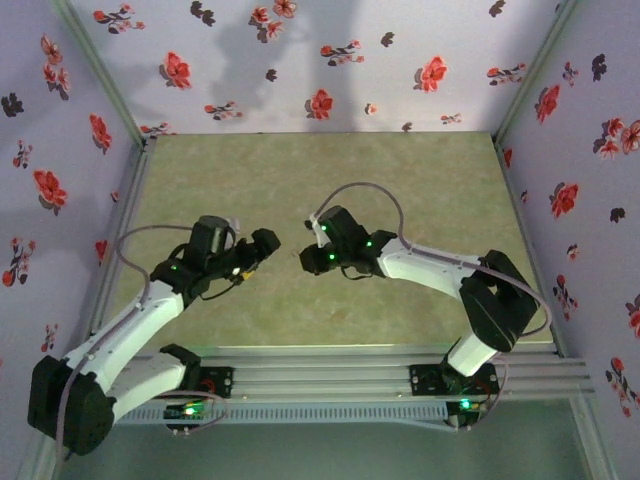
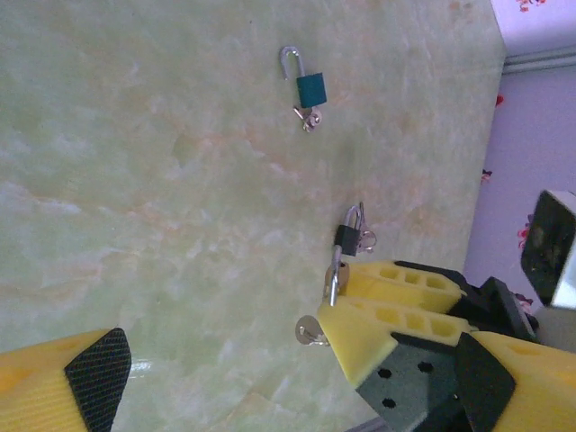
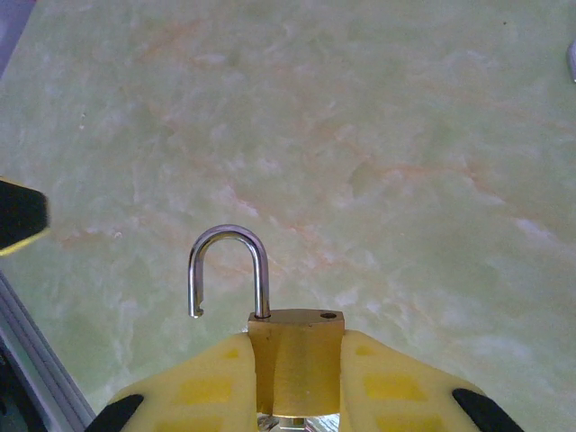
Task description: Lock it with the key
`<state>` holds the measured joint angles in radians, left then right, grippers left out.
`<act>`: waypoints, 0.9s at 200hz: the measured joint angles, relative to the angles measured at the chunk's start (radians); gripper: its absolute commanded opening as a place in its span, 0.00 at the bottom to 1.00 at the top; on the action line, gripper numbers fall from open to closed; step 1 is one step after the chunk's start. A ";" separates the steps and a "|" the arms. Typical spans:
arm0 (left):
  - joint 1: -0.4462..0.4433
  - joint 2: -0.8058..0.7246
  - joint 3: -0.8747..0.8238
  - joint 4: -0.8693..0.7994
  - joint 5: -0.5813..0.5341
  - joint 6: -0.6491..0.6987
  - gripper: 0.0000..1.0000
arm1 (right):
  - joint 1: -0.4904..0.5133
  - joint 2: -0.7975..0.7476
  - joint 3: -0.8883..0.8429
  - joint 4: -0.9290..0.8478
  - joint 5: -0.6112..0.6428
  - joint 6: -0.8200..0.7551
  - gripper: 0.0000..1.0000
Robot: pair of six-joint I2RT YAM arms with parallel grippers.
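left gripper [image 1: 260, 246], fingers wide apart, faces right gripper [image 3: 295, 336], which is clamped on the brass padlock [image 3: 295, 364] with open shackle [image 3: 263, 279] sticking out ahead of its fingertips; suggest left squares up, presses shackle home, then works the key [image 2: 309, 333] beside those fingertips.

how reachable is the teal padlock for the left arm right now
Not directly: the teal padlock lies on bare table ahead of the open left gripper, but the right gripper with its brass padlock sits in between, across the path.
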<state>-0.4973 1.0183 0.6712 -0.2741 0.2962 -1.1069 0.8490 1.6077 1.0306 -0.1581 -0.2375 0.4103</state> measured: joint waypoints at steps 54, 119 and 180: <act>-0.025 0.097 -0.007 0.123 0.019 -0.048 0.85 | 0.001 0.000 -0.005 0.007 -0.008 0.000 0.00; -0.056 0.192 -0.007 0.209 0.023 -0.071 0.67 | 0.013 0.000 -0.005 0.012 -0.011 -0.010 0.00; -0.069 0.236 -0.005 0.247 0.027 -0.085 0.48 | 0.029 0.000 -0.005 0.012 -0.011 -0.018 0.00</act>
<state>-0.5659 1.2541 0.6662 -0.0273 0.3233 -1.1923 0.8783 1.6077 1.0256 -0.1463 -0.2481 0.3920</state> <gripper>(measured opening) 0.499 0.195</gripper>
